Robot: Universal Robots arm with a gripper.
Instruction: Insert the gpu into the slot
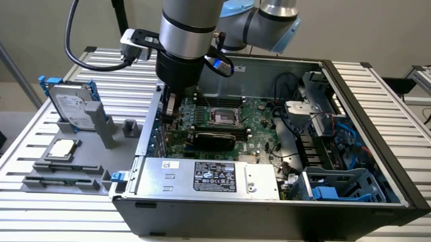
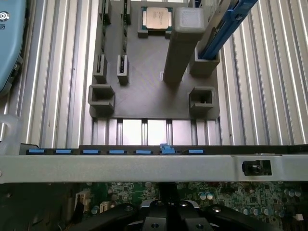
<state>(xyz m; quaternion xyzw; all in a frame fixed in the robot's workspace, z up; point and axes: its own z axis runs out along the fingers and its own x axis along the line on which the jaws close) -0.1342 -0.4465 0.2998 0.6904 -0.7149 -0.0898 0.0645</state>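
Ribbed silver aluminium table (image 1: pixel 60 217), plain beige wall (image 1: pixel 377 30) behind, even soft lighting

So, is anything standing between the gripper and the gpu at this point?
Nothing visible does. The gripper is down inside the case, by its wall on the exterior view's left. The gpu lies on the motherboard just beside it, with no part showing between them.
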